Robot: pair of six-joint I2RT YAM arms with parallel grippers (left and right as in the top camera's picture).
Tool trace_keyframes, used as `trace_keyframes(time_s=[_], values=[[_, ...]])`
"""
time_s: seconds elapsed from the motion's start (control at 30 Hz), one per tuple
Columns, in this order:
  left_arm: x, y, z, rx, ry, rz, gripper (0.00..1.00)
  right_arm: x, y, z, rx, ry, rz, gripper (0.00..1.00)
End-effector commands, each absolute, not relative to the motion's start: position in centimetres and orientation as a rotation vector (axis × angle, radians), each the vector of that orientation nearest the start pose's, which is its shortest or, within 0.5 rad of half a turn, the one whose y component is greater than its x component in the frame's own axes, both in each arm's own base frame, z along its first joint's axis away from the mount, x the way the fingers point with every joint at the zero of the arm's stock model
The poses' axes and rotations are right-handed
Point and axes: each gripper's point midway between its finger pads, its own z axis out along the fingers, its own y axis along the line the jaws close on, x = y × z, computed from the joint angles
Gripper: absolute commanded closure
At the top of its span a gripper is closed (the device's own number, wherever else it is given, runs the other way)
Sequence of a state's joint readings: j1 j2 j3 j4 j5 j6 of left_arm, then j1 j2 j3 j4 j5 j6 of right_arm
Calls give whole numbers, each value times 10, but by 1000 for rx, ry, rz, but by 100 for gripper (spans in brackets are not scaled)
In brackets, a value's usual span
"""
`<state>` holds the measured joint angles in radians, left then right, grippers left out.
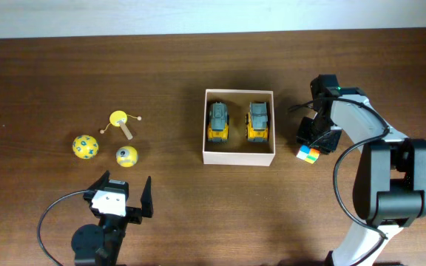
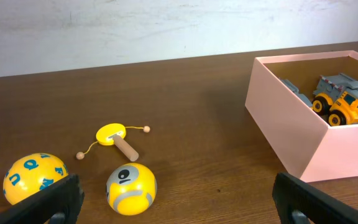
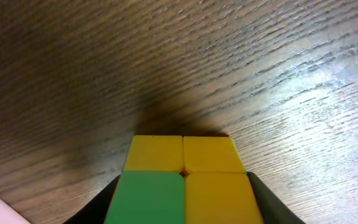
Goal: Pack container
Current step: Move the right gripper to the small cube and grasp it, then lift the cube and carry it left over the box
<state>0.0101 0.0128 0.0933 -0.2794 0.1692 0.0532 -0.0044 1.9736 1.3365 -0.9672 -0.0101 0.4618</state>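
The container [image 1: 239, 157] is a square light pink box on the table's middle, with two yellow-and-grey toy trucks [image 1: 219, 122] [image 1: 259, 121] inside; its wall [image 2: 284, 124] also shows in the left wrist view. Just right of it lies a small coloured puzzle cube [image 1: 308, 154]. My right gripper [image 1: 311, 142] is down over the cube [image 3: 185, 180], a black finger pressed against each side of it. My left gripper [image 1: 126, 178] hangs wide open near the front left with nothing between its fingers [image 2: 42, 202].
Left of the box lie a yellow ball with blue marks [image 1: 84, 146], a yellow-and-grey ball [image 1: 126, 156] and a small yellow rattle drum with a wooden handle [image 1: 120, 120]. The right arm's base stands at the front right.
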Motion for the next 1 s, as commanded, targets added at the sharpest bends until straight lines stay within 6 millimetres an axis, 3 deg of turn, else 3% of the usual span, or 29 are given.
trace_keyframes(time_s=[0.0,0.37,0.57,0.8,0.9,0.97], values=[[234,-27,148,177,1754,-97,1,346,0,17,708,3092,15,61],[234,-27,148,177,1754,-97,1,346,2,18,675,3099,28,62],[234,-27,148,177,1754,-97,1,354,5,31,608,3101,63,62],[234,-27,148,177,1754,-97,1,372,8,75,499,3067,103,62],[234,-27,148,177,1754,-97,1,380,8,105,432,3056,108,62],[234,-27,148,177,1754,-97,1,387,15,136,332,3038,173,62]])
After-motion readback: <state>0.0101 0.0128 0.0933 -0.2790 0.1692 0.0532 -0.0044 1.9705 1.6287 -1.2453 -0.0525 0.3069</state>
